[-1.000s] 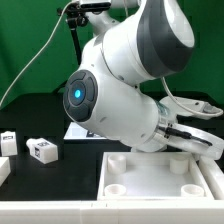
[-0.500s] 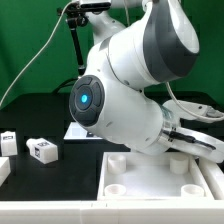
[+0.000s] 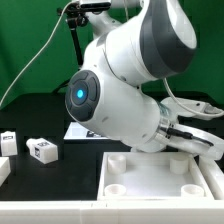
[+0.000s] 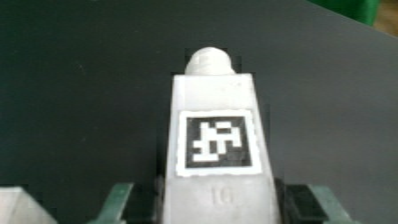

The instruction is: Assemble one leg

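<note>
In the wrist view a white square-section leg (image 4: 214, 100) with a rounded tip and a black-and-white tag stands between my gripper's (image 4: 214, 207) two fingers (image 4: 121, 205). The fingers press on both of its sides over dark table. In the exterior view the big arm hides the held leg. Only the hand (image 3: 195, 138) shows, low over the far right part of the white panel with round corner sockets (image 3: 150, 172). Two more tagged leg blocks, one (image 3: 42, 150) and another (image 3: 9, 141), lie on the black table at the exterior view's left.
Another white piece (image 3: 3, 170) lies at the exterior view's left edge. A white flat part (image 3: 74, 130) shows under the arm. A black stand (image 3: 78, 40) and cable rise at the back before a green backdrop.
The arm's body swayed slightly to the exterior view's right and back. The loose legs and the panel have not moved.
</note>
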Available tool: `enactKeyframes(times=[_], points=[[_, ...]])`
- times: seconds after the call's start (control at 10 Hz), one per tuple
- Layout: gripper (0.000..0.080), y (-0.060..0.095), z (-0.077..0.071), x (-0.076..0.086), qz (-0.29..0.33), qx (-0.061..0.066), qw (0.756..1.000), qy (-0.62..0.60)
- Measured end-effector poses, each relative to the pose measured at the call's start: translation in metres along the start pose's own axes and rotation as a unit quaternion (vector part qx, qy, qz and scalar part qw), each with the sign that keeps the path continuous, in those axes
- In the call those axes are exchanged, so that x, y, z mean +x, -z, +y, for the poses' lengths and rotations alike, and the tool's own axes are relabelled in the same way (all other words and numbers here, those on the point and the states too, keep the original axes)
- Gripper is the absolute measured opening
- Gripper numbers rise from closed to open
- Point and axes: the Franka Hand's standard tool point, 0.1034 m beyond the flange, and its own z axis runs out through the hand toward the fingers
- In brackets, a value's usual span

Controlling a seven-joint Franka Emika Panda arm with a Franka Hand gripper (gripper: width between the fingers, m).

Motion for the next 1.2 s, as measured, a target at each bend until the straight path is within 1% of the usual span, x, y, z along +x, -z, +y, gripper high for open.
enactKeyframes(times=[0.2,0.3,0.4,0.5,0.6,0.7,0.8,0.9,1.0,1.1,1.2], points=[[0.0281,0.034,0.001,-0.023,-0.008,0.008,1.0,0.012],[0.0282,0.045,-0.003,-0.029,0.003,0.012,1.0,0.018],[0.0282,0.04,-0.002,-0.028,0.001,0.01,1.0,0.017],[0.0282,0.041,-0.005,-0.023,0.018,0.014,1.0,0.016],[0.0282,0.046,-0.014,-0.021,0.067,0.025,0.997,0.022],[0.0282,0.046,-0.015,-0.024,0.1,0.029,0.994,0.025],[0.0282,0.049,-0.015,-0.02,0.137,0.027,0.99,0.037],[0.0282,0.058,-0.014,-0.014,0.192,0.017,0.98,0.052],[0.0282,0.068,-0.014,-0.019,0.224,-0.001,0.972,0.07],[0.0282,0.083,-0.018,-0.027,0.251,-0.014,0.964,0.088],[0.0282,0.101,-0.026,-0.033,0.287,-0.019,0.952,0.105]])
